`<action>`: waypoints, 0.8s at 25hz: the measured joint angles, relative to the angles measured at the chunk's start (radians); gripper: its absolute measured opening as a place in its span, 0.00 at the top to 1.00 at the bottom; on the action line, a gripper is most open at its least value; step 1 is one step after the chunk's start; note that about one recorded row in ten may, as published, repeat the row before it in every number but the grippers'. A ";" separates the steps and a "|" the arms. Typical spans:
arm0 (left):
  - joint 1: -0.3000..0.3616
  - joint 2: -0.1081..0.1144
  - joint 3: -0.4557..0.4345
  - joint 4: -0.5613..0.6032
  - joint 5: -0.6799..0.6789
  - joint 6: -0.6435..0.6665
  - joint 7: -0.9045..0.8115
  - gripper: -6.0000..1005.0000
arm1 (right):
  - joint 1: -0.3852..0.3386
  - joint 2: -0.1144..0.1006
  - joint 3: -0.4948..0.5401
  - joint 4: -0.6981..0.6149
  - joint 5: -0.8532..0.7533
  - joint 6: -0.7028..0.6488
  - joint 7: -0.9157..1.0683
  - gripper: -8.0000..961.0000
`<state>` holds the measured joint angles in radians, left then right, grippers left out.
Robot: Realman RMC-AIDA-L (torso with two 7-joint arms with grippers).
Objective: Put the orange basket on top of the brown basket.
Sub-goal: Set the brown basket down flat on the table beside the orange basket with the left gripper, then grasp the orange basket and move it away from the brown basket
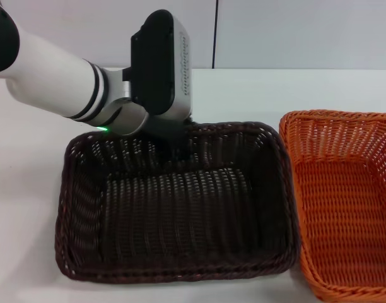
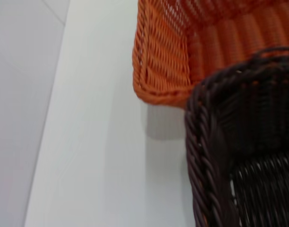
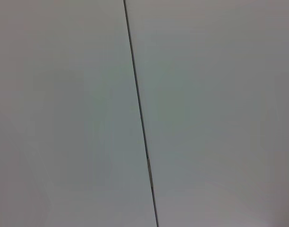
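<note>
On the table (image 1: 29,189), the brown basket (image 1: 174,202) sits left of the orange basket (image 1: 344,202), rims nearly touching; my left gripper (image 1: 174,142) hangs at the brown basket's far rim.

Head high, wrist close — both baskets (image 1: 180,208) shared

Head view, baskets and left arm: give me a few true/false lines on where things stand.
1. The bright orange woven wicker basket sits on top of the very dark brown woven wicker basket. False: they sit side by side on the white table.
2. The left gripper is at the brown basket's far rim. True.
3. The orange basket holds something. False: what shows of its inside is bare weave.
4. The brown basket is on the orange basket's left. True.
5. The right gripper shows in the head view. False: not in view.
</note>
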<state>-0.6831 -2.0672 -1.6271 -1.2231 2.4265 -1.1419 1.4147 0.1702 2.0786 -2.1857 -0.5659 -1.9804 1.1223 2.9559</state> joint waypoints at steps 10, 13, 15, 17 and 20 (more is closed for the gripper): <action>0.003 0.001 0.059 -0.027 -0.031 0.084 0.008 0.48 | -0.012 0.000 0.000 -0.005 -0.001 -0.003 0.000 0.19; 0.086 0.000 0.081 -0.158 -0.049 0.271 -0.010 0.36 | -0.018 0.001 -0.006 -0.010 -0.002 0.000 0.000 0.19; 0.106 0.000 0.084 -0.184 -0.059 0.316 -0.014 0.29 | -0.025 0.002 -0.017 -0.014 -0.003 0.018 0.000 0.19; 0.245 0.003 0.155 -0.319 -0.139 0.703 -0.024 0.27 | -0.026 0.002 -0.020 -0.014 -0.003 0.025 0.000 0.19; 0.360 0.006 0.270 -0.385 -0.198 1.134 -0.036 0.24 | -0.028 0.003 -0.023 -0.014 -0.004 0.036 0.000 0.19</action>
<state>-0.3230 -2.0612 -1.3575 -1.6085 2.2287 -0.0077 1.3785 0.1419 2.0811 -2.2086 -0.5798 -1.9839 1.1580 2.9559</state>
